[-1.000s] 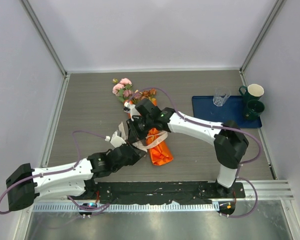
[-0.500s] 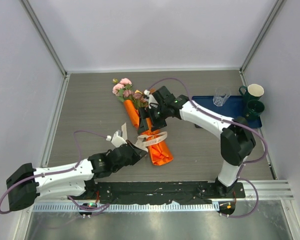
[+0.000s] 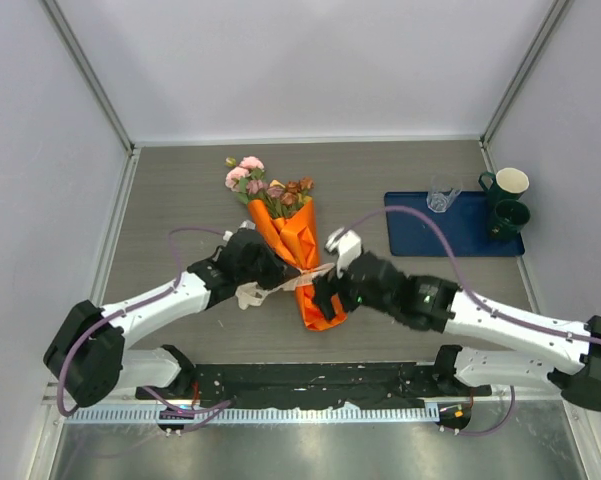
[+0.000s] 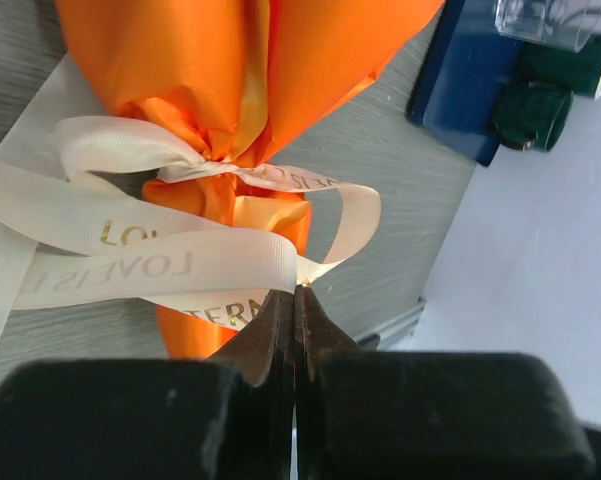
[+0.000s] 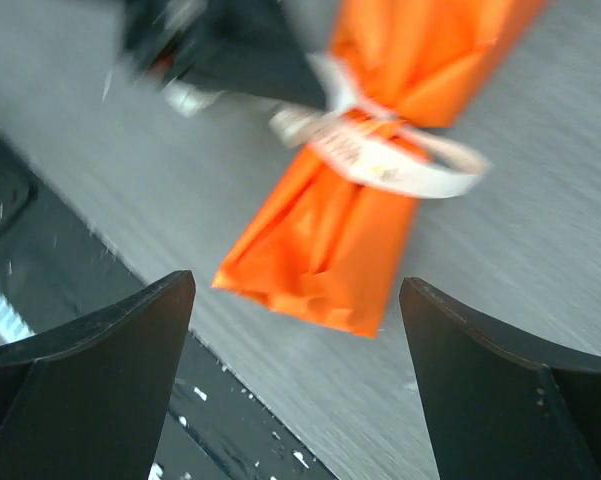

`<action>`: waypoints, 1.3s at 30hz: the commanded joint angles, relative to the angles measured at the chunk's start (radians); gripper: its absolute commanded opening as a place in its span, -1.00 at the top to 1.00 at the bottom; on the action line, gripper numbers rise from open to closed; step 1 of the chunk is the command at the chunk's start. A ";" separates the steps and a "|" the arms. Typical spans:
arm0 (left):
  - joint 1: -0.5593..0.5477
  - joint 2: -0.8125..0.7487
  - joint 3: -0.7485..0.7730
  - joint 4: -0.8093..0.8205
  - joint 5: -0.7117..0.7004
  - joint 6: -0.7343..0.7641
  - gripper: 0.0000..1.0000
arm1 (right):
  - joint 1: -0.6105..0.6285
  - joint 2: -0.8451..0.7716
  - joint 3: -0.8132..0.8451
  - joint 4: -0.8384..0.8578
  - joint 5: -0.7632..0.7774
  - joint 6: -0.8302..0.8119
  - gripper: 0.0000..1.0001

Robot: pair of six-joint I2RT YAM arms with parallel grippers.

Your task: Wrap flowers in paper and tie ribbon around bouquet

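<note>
The left gripper is pinched shut on the ribbon at its very tips. Gold print just ahead reads "LOVE IS", then a cut-off "TERN". Beyond that, the ribbon cinches the bouquet. The right gripper gapes wide — the bouquet's lower end lies ahead, untouched.

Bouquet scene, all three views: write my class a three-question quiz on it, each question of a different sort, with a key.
1. True or false: the right tool is clamped on the bouquet.
2. How does the ribbon sit relative to the orange paper? A lying apart from it; B tied round its narrow waist; C tucked wholly inside it.
3. Fill in: the ___ tool pinches a strand of the ribbon.
Key: 1 false, it stands open, holding nothing; 2 B; 3 left tool.
</note>
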 commanded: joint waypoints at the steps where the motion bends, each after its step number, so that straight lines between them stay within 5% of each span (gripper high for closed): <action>1: 0.088 0.063 0.062 -0.017 0.268 0.102 1.00 | 0.235 -0.017 -0.121 0.283 0.121 -0.117 -0.81; 7: 0.169 0.105 0.085 -0.075 0.414 0.196 1.00 | 0.338 0.235 -0.063 0.558 0.099 -0.324 -0.62; 14: 0.229 0.124 0.067 -0.075 0.545 0.254 1.00 | 0.340 0.450 -0.210 1.151 0.067 -0.582 -0.56; 22: 0.346 0.203 0.084 -0.136 0.684 0.360 1.00 | 0.308 0.706 -0.202 1.411 0.064 -0.741 -0.55; 34: 0.384 0.249 0.099 -0.173 0.783 0.457 1.00 | 0.269 0.908 -0.140 1.564 0.139 -0.828 -0.45; 36: 0.387 0.258 0.098 -0.179 0.787 0.467 1.00 | 0.266 0.926 -0.138 1.571 0.140 -0.831 -0.36; 37: 0.387 0.259 0.096 -0.179 0.789 0.469 1.00 | 0.262 0.931 -0.138 1.580 0.140 -0.829 -0.05; 39: 0.394 0.262 0.093 -0.175 0.792 0.469 1.00 | 0.259 0.940 -0.141 1.589 0.137 -0.826 0.25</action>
